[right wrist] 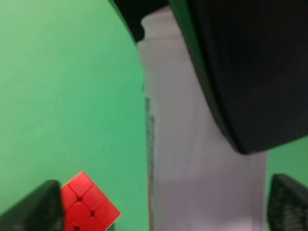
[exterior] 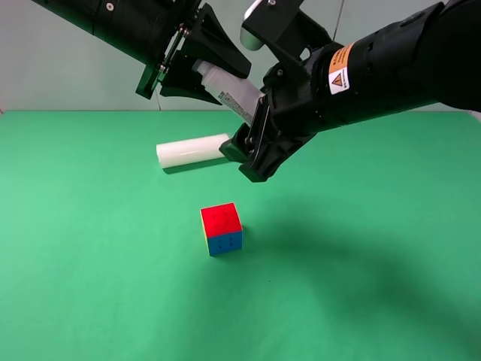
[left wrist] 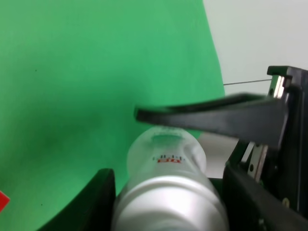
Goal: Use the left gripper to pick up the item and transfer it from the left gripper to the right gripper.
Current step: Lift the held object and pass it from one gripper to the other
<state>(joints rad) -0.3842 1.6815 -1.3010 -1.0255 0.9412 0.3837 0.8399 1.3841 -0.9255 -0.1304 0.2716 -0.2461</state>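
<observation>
The item, a small white bottle (exterior: 242, 99), hangs in the air above the green table, tilted. My left gripper (exterior: 225, 84) is shut on its upper part; in the left wrist view the bottle (left wrist: 168, 192) fills the space between the jaws. My right gripper (exterior: 244, 154), on the arm with the orange label, is open around the bottle's lower end. In the right wrist view the bottle (right wrist: 207, 168) lies between the fingers (right wrist: 38, 207), close to one and clear of the other. The white cap shows between the left gripper's fingers.
A plain white cylinder (exterior: 192, 152) lies on the green table (exterior: 90, 248) under the two grippers. A multicoloured puzzle cube (exterior: 222, 228) stands nearer the front and also shows in the right wrist view (right wrist: 89, 204). A pale wall is behind.
</observation>
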